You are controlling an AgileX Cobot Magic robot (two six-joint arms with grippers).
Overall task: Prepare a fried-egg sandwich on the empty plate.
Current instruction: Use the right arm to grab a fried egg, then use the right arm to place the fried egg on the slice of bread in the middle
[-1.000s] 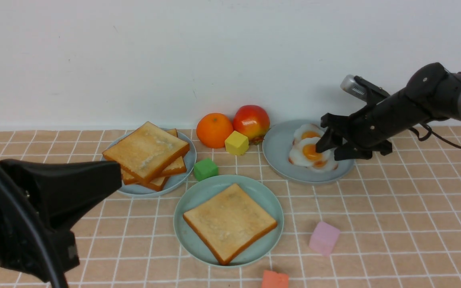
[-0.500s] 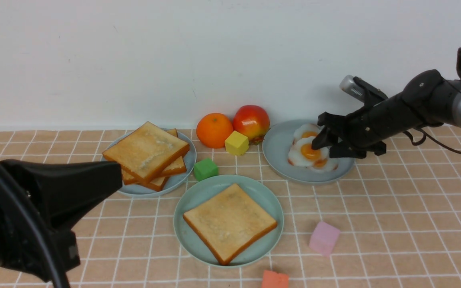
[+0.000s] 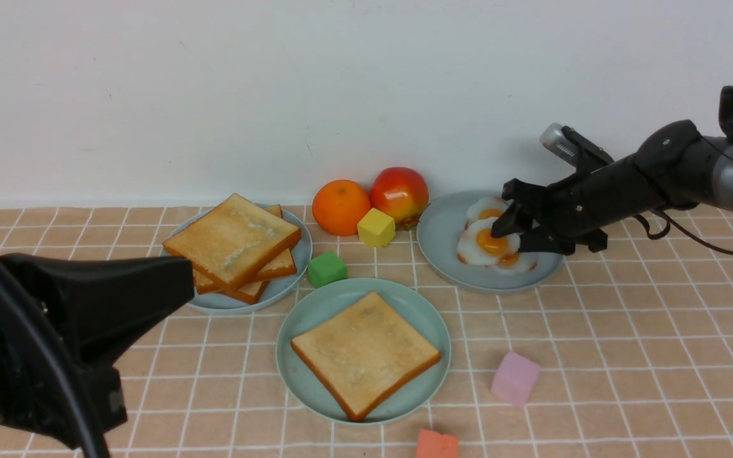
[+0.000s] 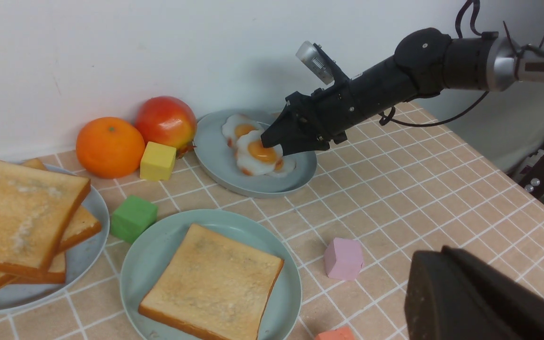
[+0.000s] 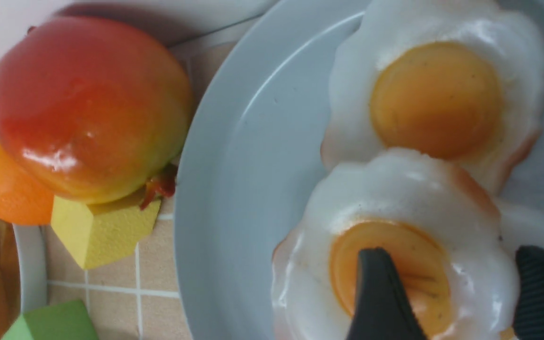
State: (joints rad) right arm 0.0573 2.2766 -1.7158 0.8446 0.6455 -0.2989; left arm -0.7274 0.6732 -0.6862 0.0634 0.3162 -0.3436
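Note:
The mint-green plate (image 3: 420, 318) sits at front centre and holds one toast slice (image 3: 364, 352). No stacked sandwich is in view. Several fried eggs lie overlapping on the grey-blue plate (image 3: 443, 248) at the back right. My right gripper (image 3: 513, 238) is open and low over the top egg (image 3: 482, 245). In the right wrist view (image 5: 451, 264) one finger (image 5: 380, 293) rests over the yolk and the other stands at the egg's white edge. My left gripper (image 3: 179, 283) hangs at the front left, shut and empty, and also shows in the left wrist view (image 4: 423, 283).
A pile of plain toast (image 3: 233, 245) lies on the light-blue plate (image 3: 214, 302) at the left. An orange (image 3: 341, 207), an apple (image 3: 399, 193) and a yellow cube (image 3: 376, 227) stand by the wall. Green (image 3: 327, 268), pink (image 3: 515, 378) and orange-red (image 3: 436, 445) cubes lie around the mint plate.
My right gripper has moved a little left and down onto the top egg. The left arm, the plates and the toast have not moved.

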